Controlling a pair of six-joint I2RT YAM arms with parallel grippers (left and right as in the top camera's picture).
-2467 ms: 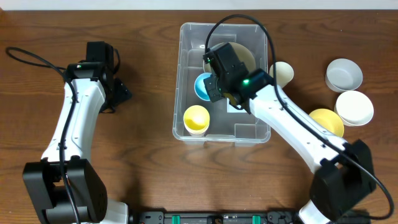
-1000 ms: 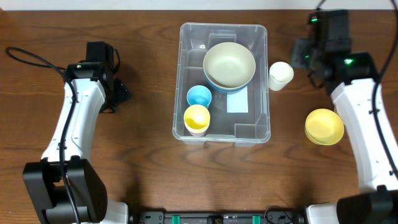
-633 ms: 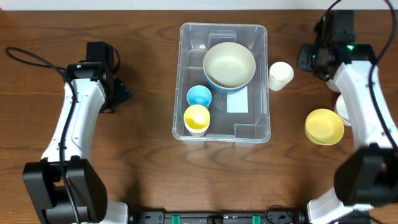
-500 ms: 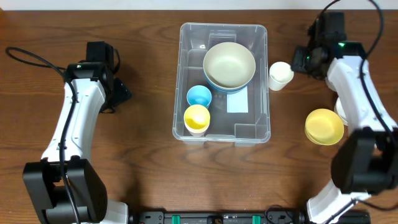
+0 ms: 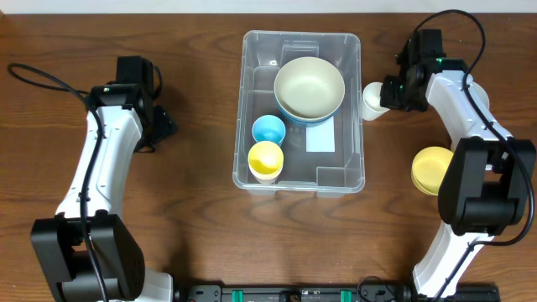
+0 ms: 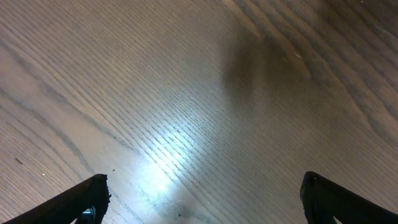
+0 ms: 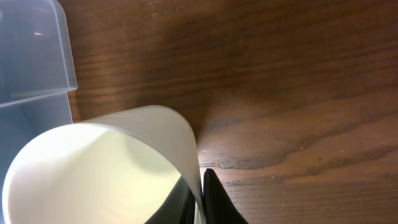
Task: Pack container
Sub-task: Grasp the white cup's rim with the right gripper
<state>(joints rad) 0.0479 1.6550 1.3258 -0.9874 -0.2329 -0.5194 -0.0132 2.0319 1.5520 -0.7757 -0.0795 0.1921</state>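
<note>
Overhead: we saw the container [image 5: 247, 109] at mid-table [image 5: 193, 235], already holding a large cream bowl [image 5: 310, 84], a blue cup [image 5: 268, 130] and a yellow cup [image 5: 265, 158]. Its white label [image 5: 320, 137] showed no writing we could read. A cream cup [image 5: 372, 101] and a yellow bowl [image 5: 436, 170] sat outside, so we judged the packing partly done.

Left wrist: the left pincer [image 6: 202, 199] gaped wide over bare wood.

Right wrist: the right pincer [image 7: 200, 198] pinched the cream cup's rim, just beside the container's corner.

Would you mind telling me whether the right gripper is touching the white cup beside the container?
Touching. The right wrist view shows the right gripper with its jaws closed on the wall of the white cup.
</note>
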